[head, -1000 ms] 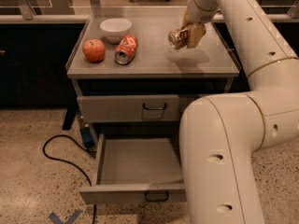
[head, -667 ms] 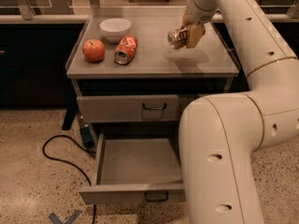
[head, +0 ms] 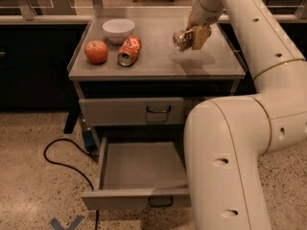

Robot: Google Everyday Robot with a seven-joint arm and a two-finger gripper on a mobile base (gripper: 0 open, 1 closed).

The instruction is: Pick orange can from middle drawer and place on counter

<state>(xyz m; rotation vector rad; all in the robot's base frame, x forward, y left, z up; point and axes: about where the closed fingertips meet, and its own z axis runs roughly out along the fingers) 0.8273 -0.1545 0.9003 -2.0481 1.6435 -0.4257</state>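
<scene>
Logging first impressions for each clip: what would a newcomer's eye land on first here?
The big white arm fills the right foreground, its gripper holding the orange can above the right side of the counter. Below, the middle drawer stands open, its visible floor bare. An orange fruit, a tipped red-orange can and a white bowl sit on the left.

No visible shift: hand (head: 190,36) with orange can (head: 180,40) above counter (head: 158,65).
</scene>
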